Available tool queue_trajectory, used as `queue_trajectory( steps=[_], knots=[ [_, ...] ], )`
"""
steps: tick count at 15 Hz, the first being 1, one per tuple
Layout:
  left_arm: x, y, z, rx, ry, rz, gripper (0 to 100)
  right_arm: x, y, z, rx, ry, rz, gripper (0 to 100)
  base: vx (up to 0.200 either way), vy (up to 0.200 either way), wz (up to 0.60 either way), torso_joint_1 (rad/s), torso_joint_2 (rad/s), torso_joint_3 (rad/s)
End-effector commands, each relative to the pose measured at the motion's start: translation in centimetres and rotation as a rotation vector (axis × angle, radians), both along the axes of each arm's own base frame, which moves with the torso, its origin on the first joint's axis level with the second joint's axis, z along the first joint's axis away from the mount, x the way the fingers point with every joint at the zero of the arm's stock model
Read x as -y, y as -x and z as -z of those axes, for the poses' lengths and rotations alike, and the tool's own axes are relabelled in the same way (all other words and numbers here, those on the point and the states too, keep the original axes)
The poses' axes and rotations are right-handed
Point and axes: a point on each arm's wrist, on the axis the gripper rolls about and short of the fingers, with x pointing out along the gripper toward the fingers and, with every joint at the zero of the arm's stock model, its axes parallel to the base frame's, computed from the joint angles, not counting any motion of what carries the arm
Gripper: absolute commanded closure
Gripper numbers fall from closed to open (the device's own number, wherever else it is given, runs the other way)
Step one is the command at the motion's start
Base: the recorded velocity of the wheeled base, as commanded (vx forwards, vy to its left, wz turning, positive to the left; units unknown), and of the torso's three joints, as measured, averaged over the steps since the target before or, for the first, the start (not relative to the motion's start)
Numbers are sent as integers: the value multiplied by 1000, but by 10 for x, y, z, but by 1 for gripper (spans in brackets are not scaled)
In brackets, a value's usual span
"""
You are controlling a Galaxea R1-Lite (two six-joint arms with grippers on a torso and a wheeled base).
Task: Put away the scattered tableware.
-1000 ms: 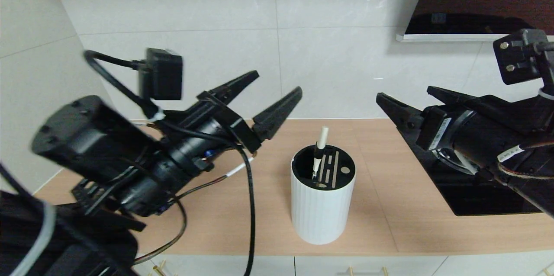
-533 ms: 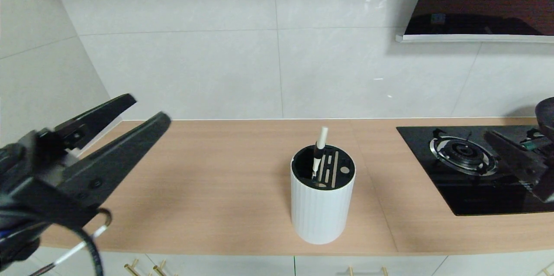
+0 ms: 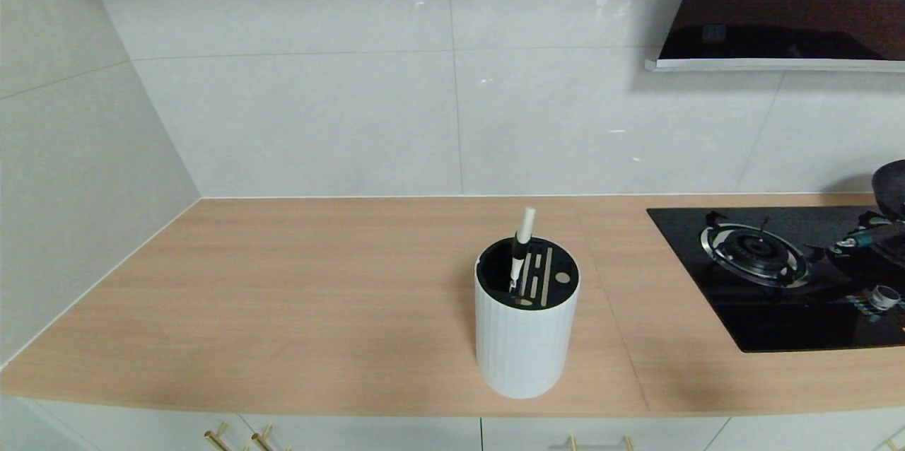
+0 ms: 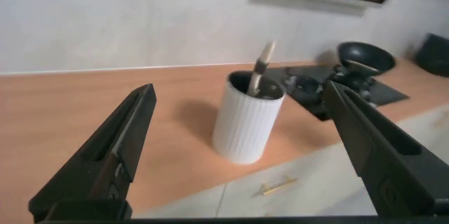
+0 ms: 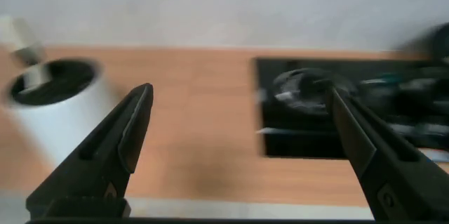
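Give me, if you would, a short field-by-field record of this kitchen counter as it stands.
Holder: white ribbed holder, upright on the wooden counter near its front edge
Contents: one white-handled utensil standing in a slot, tilted
Left hand: open, empty, facing the holder
Right hand: open, empty
Nearby: black gas hob on the robot's right of the holder

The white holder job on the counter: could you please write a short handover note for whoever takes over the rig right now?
Left gripper: open, empty, facing the holder from off the counter.
Right gripper: open, empty.
Things: one white-handled utensil stands in the holder, left of the stove.
Done: that utensil is stowed.
Left: probably nothing; check near the stove first.
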Motion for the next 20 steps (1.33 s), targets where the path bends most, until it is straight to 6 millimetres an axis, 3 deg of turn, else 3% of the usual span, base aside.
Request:
queue_trajectory(
  steps=[1, 5, 7, 9, 10, 13, 20],
  knots=[
    [-5, 32, 11, 131, 38, -123, 0, 6, 40, 12, 157, 8, 121, 0, 0, 0, 0, 0, 0, 0],
    [2, 32, 32, 154, -34, -306, 0, 4, 64, 37, 156, 14, 186, 0, 0, 0, 0, 0, 0, 0],
    [3, 22, 61, 111, -69, -336, 0, 4, 59, 51, 121, -5, 181, 0, 0, 0, 0, 0, 0, 0],
    [1, 12, 86, -1, -101, -415, 0, 4, 51, 87, 17, 18, 158, 0, 0, 0, 0, 0, 0, 0],
    [0, 11, 98, -111, -133, -436, 0, 4, 51, 95, -69, 9, 150, 0, 0, 0, 0, 0, 0, 0],
    [1, 13, 96, -129, -141, -420, 0, 1, 50, 98, -88, -80, 16, 0, 0, 0, 0, 0, 0, 0],
    [1, 13, 96, -133, -105, -396, 0, 1, 50, 99, -97, -47, -2, 0, 0, 0, 0, 0, 0, 0]
  ],
)
